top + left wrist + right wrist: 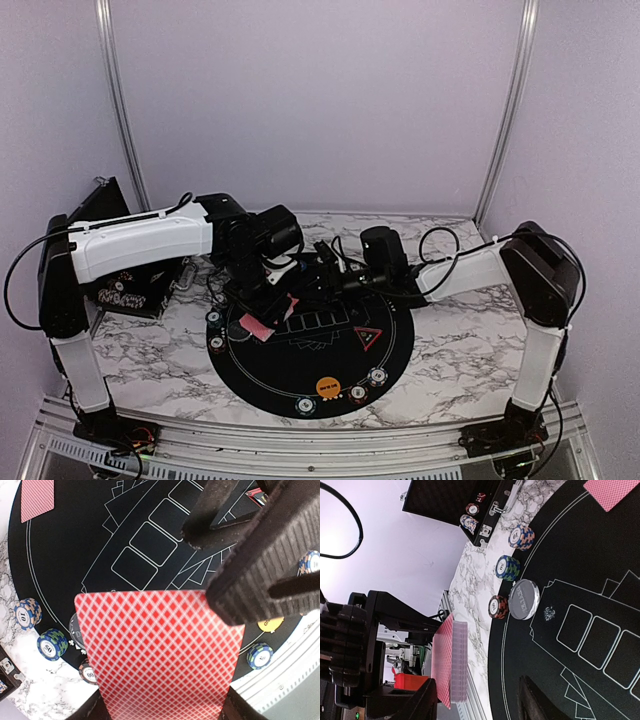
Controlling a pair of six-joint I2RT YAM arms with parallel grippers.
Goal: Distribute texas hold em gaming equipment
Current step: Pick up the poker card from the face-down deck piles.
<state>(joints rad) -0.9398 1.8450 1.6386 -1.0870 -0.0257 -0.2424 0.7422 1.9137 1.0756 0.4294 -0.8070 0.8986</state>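
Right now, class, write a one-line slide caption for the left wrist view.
Left gripper holds a red-backed deck of cards above the black mat, chips lining its edge.

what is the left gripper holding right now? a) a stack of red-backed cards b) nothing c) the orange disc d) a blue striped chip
a: the left wrist view shows the stack of red-backed cards clamped in the left gripper, and the right wrist view shows the same stack edge-on.
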